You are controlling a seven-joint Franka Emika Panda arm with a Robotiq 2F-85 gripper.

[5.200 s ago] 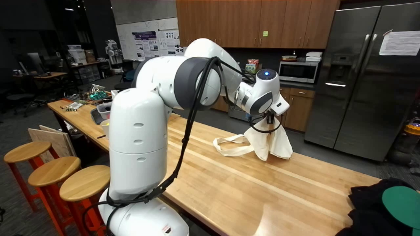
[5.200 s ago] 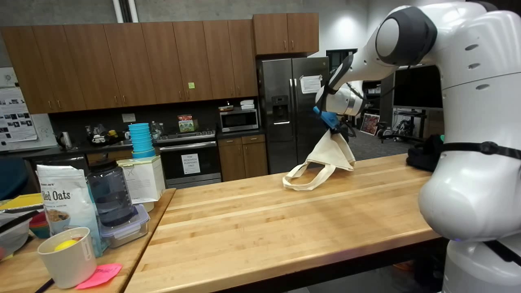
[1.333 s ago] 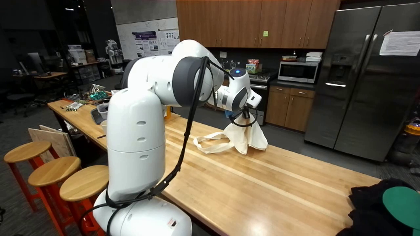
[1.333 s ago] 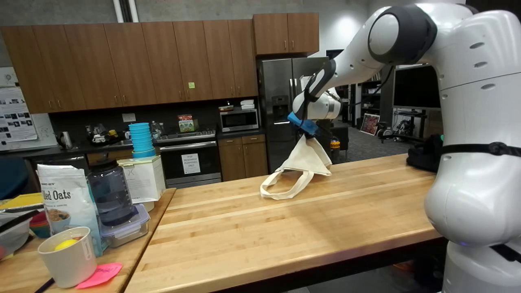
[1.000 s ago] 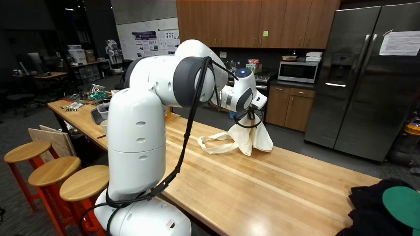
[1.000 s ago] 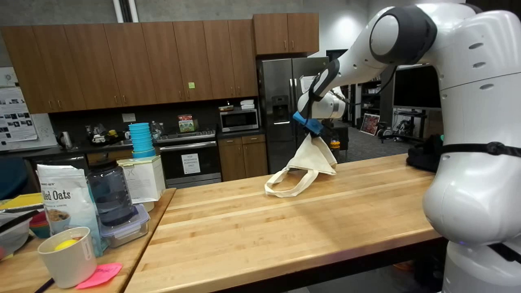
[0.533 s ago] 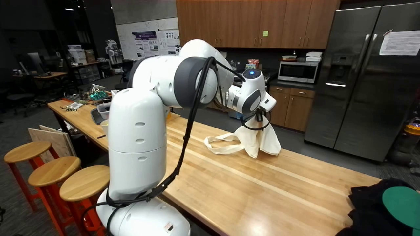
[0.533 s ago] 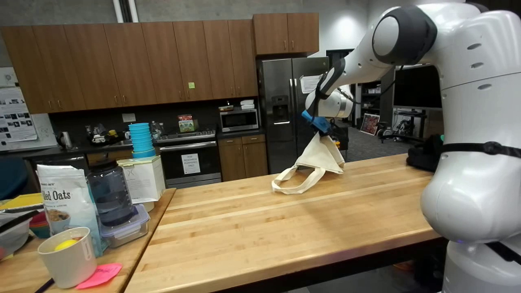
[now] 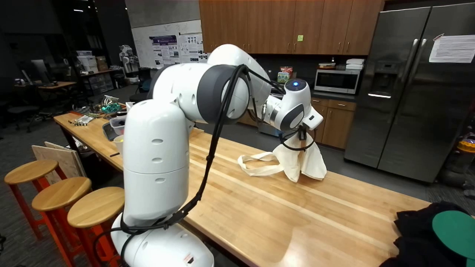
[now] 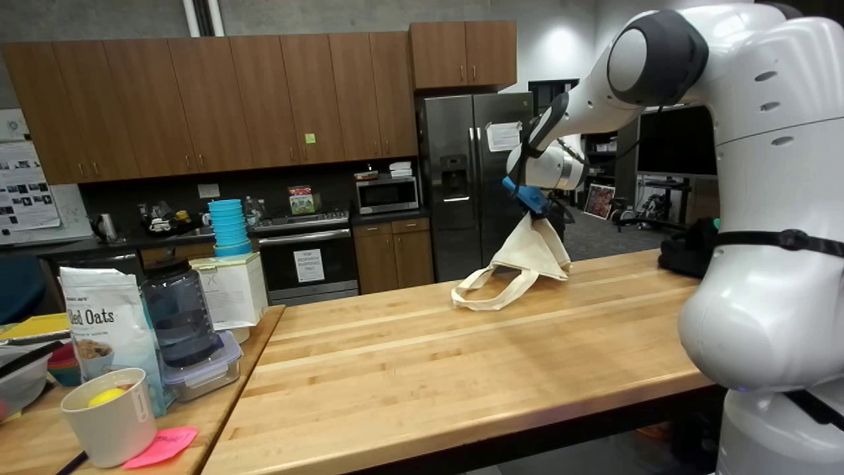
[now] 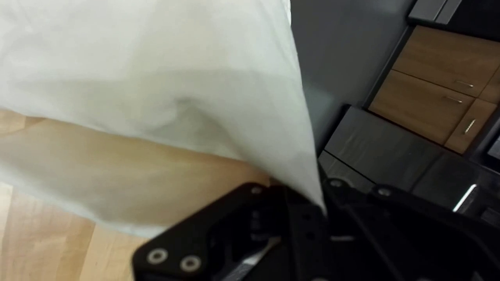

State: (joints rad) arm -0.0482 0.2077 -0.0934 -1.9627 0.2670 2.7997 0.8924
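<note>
I've got my claw point(image 9: 302, 135) clenched on the cream cloth bag point(image 10: 531, 254), the fabric pulled up into a peak; in my wrist view the cloth narrows straight down into the grip. The bag is near the kitchen-side edge of the counter point(image 9: 259, 211), lower folds flared out (whether every corner touches the wood, I can't tell from here), with its handle loop point(image 9: 267, 171) lying to one side. Compared with about a second ago, claw and bag have slid along the counter, away from the oats pouch point(image 10: 109, 330) and toward the black bundle point(image 10: 689, 251); both exterior views show it. That puts them almost back where I had them five seconds ago. The loop has trailed along, keeping much the same shape, and pouch and bundle haven't moved.
</note>
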